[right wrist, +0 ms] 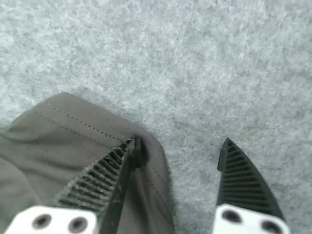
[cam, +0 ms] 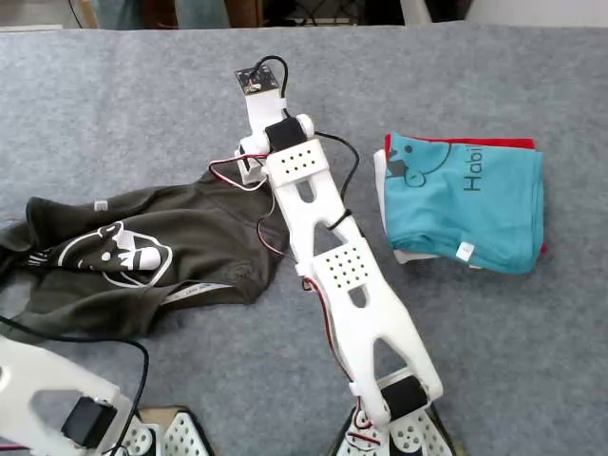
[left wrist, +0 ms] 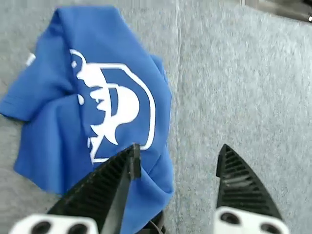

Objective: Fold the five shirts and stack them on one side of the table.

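Right wrist view has the right hand (right wrist: 179, 145) spread wide at a corner of the dark shirt (right wrist: 53, 141), likely to pinch it for folding; the folded stack (cam: 464, 195) sits aside on the tabletop (cam: 494, 361); the left hand (left wrist: 178, 152) gapes above the blue shirt (left wrist: 58, 112)

Grey felt tabletop (cam: 114, 104) (furniture (cam: 242, 9) beyond its far edge)

The grey felt tabletop (cam: 123, 95) looks fuzzy and matt, the dark olive cloth shirt (cam: 199, 237) soft and matt, the white plastic right arm (cam: 347, 271) smooth and faintly glossy.
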Action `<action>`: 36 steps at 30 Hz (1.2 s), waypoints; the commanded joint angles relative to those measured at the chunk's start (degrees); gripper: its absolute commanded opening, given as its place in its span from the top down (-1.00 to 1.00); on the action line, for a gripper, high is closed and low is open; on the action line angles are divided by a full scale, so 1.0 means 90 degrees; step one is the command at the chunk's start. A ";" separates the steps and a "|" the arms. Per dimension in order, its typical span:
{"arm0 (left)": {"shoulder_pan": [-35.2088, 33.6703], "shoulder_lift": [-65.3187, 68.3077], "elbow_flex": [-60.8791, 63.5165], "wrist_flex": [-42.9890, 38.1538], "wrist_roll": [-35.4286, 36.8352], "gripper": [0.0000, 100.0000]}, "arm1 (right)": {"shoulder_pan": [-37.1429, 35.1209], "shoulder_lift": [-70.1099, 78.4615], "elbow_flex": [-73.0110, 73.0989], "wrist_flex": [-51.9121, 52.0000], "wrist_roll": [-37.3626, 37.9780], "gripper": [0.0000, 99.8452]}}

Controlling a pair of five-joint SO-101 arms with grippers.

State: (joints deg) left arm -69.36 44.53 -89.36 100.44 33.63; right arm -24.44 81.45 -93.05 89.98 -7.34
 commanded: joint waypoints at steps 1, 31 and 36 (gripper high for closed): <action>-0.0278 -0.0684 -0.0015 0.0068 -0.0098 0.47 | -0.0049 -0.0063 -0.0298 -0.0117 -0.0010 0.48; 0.0200 -0.0068 0.5250 -0.3302 -0.0020 0.85 | -0.0020 -0.0063 -0.0278 -0.0156 -0.0010 0.48; -0.0044 0.0342 0.3922 -0.2462 -0.0029 0.91 | -0.0020 -0.0063 -0.0278 -0.0156 -0.0010 0.48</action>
State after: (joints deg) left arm -68.13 47.96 -45.41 74.68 32.84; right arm -24.44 81.45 -93.05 89.10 -7.34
